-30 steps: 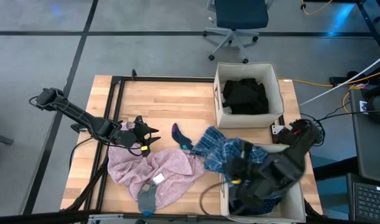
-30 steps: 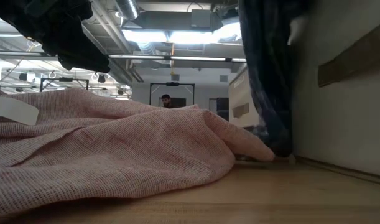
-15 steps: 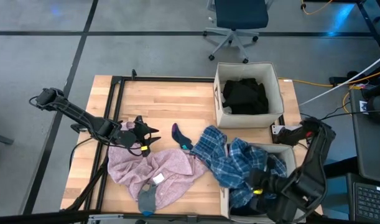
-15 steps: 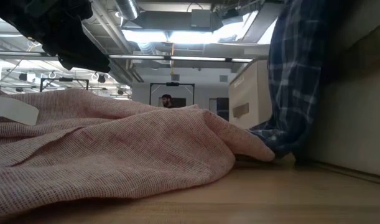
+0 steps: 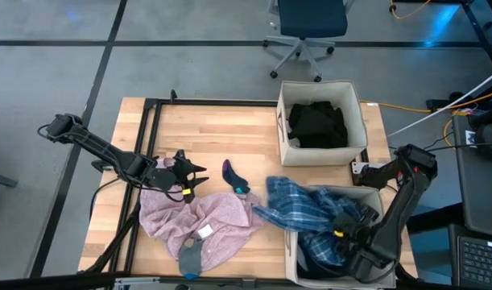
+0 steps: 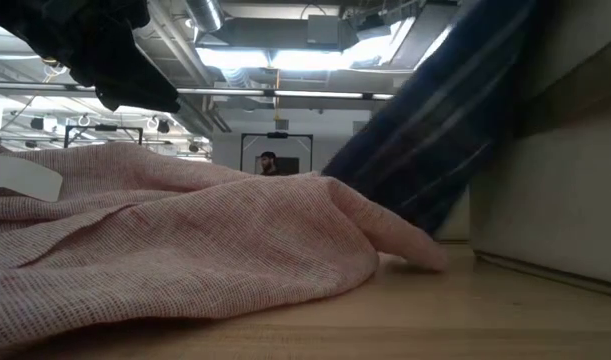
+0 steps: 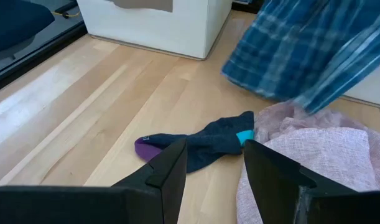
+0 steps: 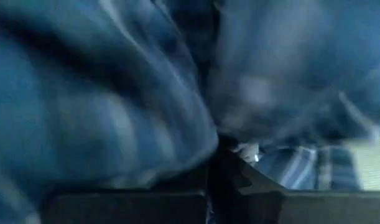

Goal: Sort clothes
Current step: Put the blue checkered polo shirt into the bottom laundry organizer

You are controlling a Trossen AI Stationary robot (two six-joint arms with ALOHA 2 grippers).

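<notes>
Wooden worktop [image 5: 221, 137] w/ two beige fabric bins, clothes mid-sort.
Right tool [image 5: 342, 235] clamped on blue plaid shirt [image 5: 310, 211], which is draped over near bin's rim [image 5: 291, 251]; left tool [image 5: 191, 182], fingers apart, hovers over pale pink garment [image 5: 199, 224], by navy sock [image 7: 205, 142]. Far bin [image 5: 287, 143] holds black clothes [image 5: 316, 122].

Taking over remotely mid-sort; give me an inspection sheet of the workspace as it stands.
Surface: wooden table, partly bare.
Job's things: blue plaid shirt draped from the table into the near bin; pink garment, navy sock and grey sock on the table; black clothes in the far bin.
Clutter: nothing seen.
Grippers: right claw shut on the plaid shirt; left claw open over the pink garment.
Cables: yellow cable right of the table.
Surroundings: office chair beyond the table.
</notes>
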